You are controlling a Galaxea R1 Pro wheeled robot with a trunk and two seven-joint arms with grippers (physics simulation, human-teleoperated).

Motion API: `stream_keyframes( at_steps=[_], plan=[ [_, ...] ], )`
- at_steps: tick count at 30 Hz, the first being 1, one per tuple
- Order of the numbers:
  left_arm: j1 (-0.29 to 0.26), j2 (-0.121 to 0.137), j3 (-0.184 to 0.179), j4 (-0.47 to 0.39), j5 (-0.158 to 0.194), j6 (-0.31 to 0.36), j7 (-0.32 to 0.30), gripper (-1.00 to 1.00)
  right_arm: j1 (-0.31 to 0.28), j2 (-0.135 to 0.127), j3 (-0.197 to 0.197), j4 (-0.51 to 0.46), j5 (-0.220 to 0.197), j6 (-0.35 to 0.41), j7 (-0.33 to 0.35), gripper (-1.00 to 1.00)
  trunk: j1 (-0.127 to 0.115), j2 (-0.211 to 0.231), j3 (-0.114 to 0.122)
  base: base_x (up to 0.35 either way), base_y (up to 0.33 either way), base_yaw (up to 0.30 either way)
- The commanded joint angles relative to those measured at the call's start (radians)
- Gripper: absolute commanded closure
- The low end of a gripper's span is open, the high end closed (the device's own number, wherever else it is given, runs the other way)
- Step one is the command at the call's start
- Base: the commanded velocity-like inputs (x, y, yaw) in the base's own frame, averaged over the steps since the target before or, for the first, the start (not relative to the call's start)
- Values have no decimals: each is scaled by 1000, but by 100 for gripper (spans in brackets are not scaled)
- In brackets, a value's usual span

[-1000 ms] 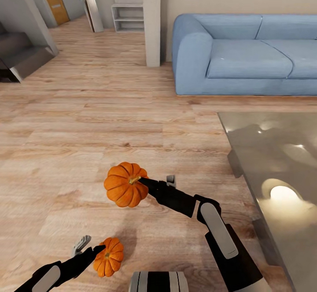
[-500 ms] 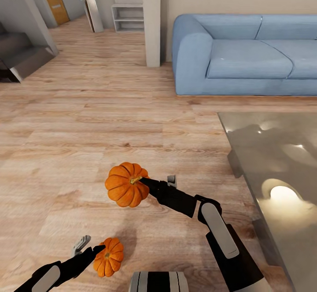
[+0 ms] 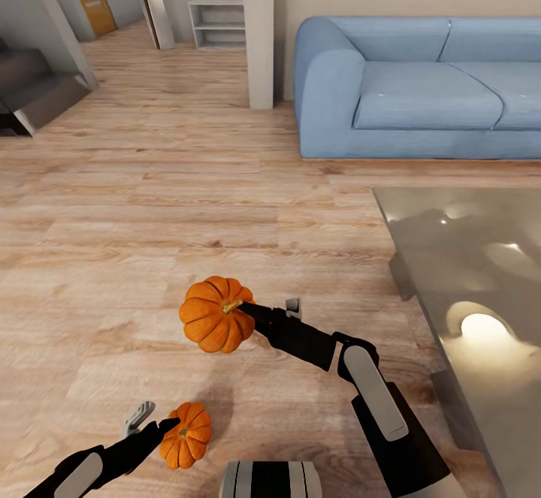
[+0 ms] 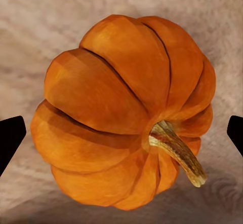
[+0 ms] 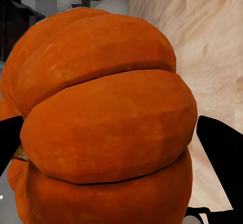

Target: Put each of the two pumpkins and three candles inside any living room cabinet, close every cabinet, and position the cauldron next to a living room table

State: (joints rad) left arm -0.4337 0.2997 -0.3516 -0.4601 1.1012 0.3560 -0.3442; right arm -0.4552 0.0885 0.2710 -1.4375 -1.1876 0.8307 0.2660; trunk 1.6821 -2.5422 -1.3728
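Note:
My right gripper (image 3: 244, 310) is shut on a bright-orange ribbed pumpkin (image 3: 216, 315) and holds it above the wooden floor, in front of my trunk. That pumpkin (image 5: 106, 127) sits between the dark fingertips in the right wrist view. Lower left, my left gripper (image 3: 161, 427) is open over a smaller-looking pumpkin (image 3: 185, 424). This pumpkin (image 4: 121, 112), with its curved stem, rests on the floor with a black fingertip at each side of it. The grey glassy table (image 3: 451, 258) stands to my right.
A blue sofa (image 3: 421, 92) stands along the far wall, behind the table. A white pillar (image 3: 259, 32) rises left of it, with a white shelf (image 3: 218, 25) beyond. Grey stairs (image 3: 30, 92) are at far left. Open wooden floor (image 3: 150, 197) lies ahead.
The whole picture has shifted slightly, so the camera has moved. The right pumpkin stays in its gripper at the same place relative to me.

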Motion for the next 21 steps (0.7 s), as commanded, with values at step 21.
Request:
stream_keyframes(
  at_steps=[21],
  plan=[
    [-1,2,-4,0,8,3,-1,-100,0,0,0,-2,2,4,8,100,3,-2,-28,0,0,0]
  ],
)
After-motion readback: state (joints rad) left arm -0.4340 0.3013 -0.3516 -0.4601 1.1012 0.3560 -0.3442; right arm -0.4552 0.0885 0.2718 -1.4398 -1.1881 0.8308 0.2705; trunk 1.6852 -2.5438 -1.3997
